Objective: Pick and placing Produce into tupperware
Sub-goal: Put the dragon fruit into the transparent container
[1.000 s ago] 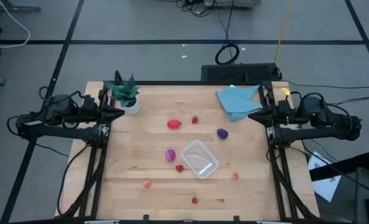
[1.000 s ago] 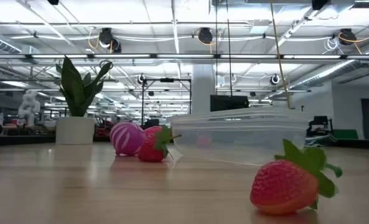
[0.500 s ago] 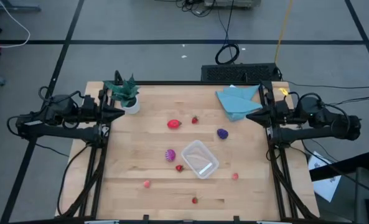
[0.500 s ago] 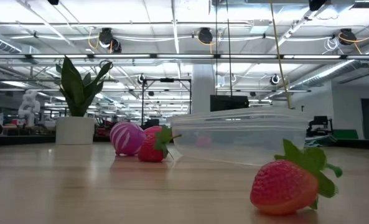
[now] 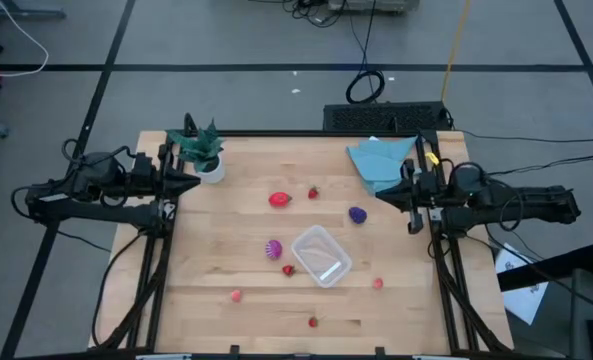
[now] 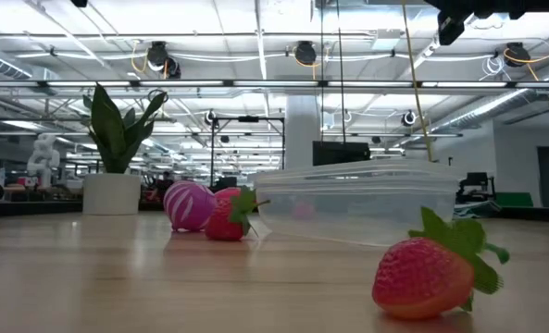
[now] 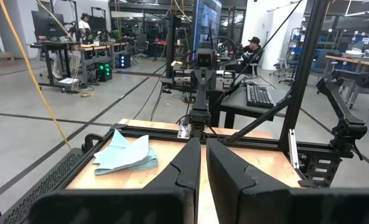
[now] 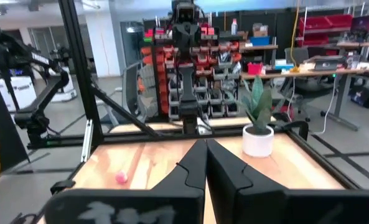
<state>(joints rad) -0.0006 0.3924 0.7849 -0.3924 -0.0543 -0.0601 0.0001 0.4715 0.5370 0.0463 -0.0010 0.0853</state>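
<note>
Bright, even overhead light; ceiling lamps (image 6: pixel 304 52) glare slightly in the low view. Shadows soft. Nearest strawberry (image 6: pixel 429 274) slightly soft-focused.

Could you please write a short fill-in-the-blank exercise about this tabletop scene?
1. The clear tupperware on the table holds ____ fruit.
2. The blue cloth lies nearest the ____ gripper.
3. The magenta striped fruit lies apart from the tupperware, on the side nearer the ____ gripper.

Missing words: no; right; left
</note>
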